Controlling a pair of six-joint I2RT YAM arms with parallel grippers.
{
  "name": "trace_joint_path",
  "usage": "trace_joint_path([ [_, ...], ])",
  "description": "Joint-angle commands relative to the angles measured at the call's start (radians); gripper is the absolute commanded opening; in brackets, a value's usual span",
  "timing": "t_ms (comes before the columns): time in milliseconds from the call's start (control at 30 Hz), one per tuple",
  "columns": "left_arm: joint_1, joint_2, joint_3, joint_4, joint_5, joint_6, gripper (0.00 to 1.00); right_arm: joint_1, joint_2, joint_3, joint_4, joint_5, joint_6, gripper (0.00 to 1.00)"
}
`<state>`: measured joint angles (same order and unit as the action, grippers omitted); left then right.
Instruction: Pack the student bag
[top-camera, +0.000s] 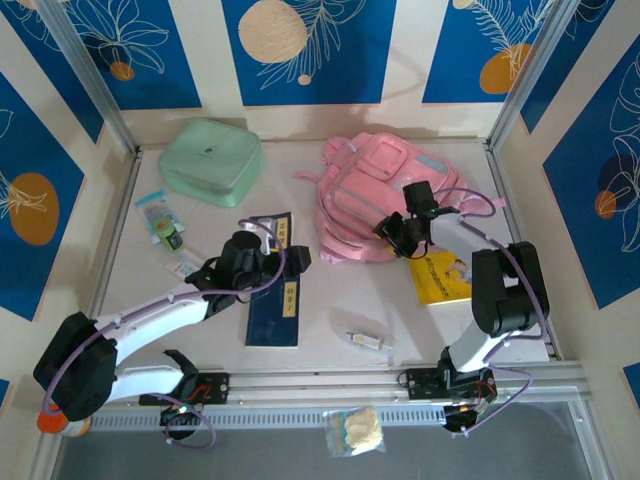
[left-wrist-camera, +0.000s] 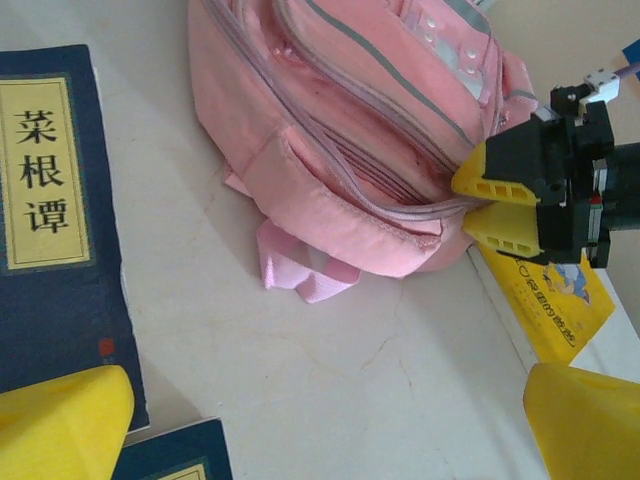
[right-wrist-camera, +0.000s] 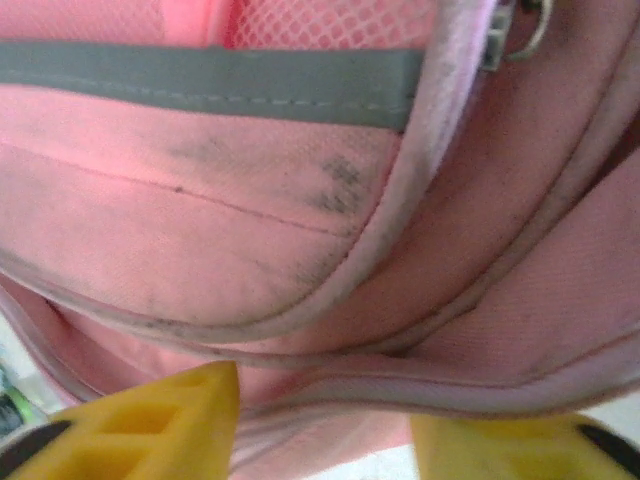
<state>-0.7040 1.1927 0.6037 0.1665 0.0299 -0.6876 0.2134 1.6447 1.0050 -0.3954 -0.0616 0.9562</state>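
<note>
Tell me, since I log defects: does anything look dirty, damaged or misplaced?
The bag has dark grey smudges on its pink fabric below the grey strip. A small packet lies beyond the front rail, off the table.

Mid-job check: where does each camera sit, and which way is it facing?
Top external: above and behind the bases, looking down on the table; both arms, left gripper open, right gripper at the student bag.
Left wrist: low over the table, facing the bag's lower edge; own yellow fingertips in the bottom corners.
Right wrist: close against the bag's pink fabric; its fingertips at the bottom.
Shared: top external and left wrist both show the right gripper closing on the bag's edge.
</note>
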Motion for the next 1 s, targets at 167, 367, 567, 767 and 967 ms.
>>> trace_joint_path([
  [167,-0.008,-0.08,0.027,-0.14,-0.09,-0.014,0.99,0.129,0.059,0.097,0.015,-0.044,-0.044,0.05],
  [367,-0.007,-0.14,0.045,-0.269,-0.143,-0.012,1.0,0.286,0.083,0.142,0.02,0.01,0.025,0.01],
  [567,-0.008,-0.157,0.058,-0.296,-0.142,-0.01,0.99,0.365,0.076,0.169,0.027,0.057,0.067,0.22],
  [767,-0.006,-0.137,0.082,-0.289,-0.084,0.001,0.99,0.319,-0.116,0.075,-0.005,0.031,0.022,0.54],
  [967,-0.023,-0.057,0.131,-0.227,-0.024,-0.021,0.99,0.11,-0.254,-0.018,-0.114,-0.015,-0.102,0.75],
])
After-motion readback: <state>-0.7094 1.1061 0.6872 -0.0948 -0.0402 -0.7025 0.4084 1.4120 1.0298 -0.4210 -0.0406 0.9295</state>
